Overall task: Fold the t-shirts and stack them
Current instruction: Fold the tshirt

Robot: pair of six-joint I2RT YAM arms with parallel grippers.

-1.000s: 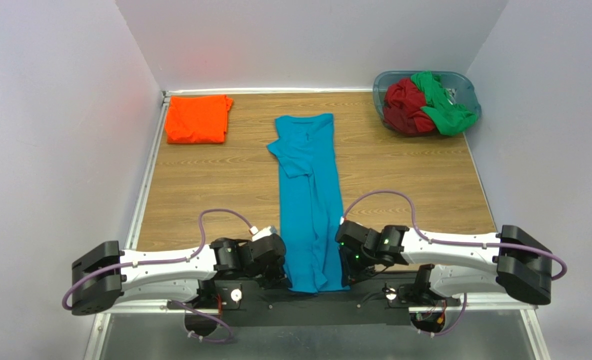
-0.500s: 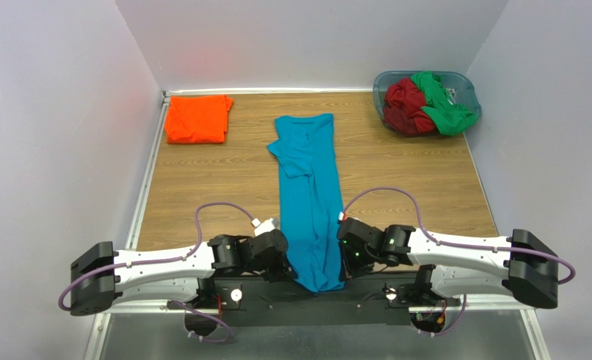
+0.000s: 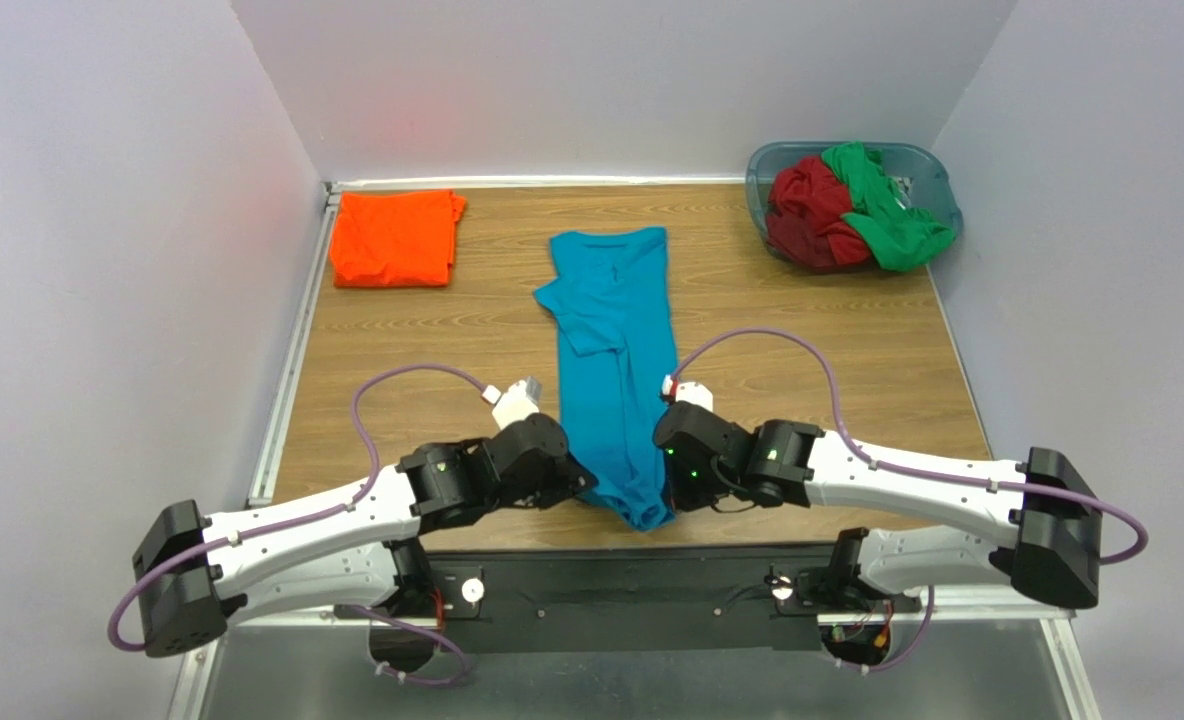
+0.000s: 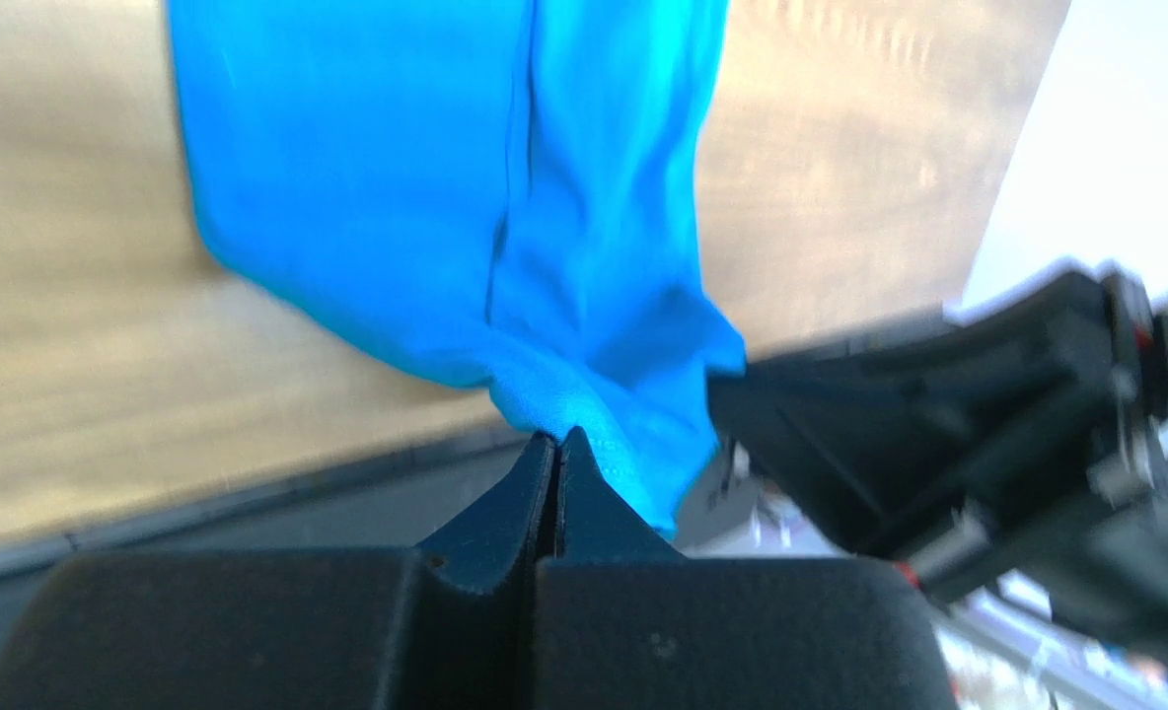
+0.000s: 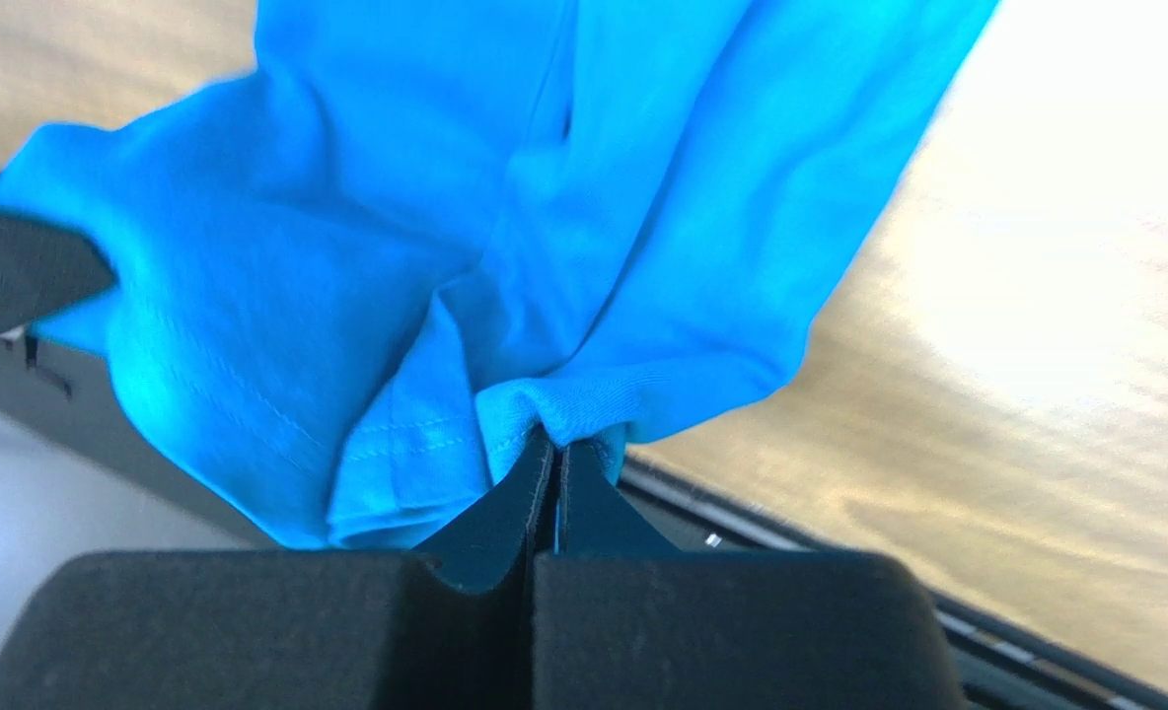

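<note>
Wooden surface (image 3: 854,345): far-right tub (image 3: 939,170) holds dark red t-shirt (image 3: 806,210) and green t-shirt (image 3: 887,225). Left end effector (image 3: 588,486) and right end effector (image 3: 670,480) clamp the near hem of the central teal t-shirt (image 3: 613,345), carried farther inward than before.

Wood table (image 3: 854,360) before me. On it: orange shirt (image 3: 395,237), folded, at 11 o'clock; teal shirt (image 3: 613,330), a long strip through centre, 12 to 6, near end raised; tub (image 3: 936,188) at 1 o'clock.
</note>
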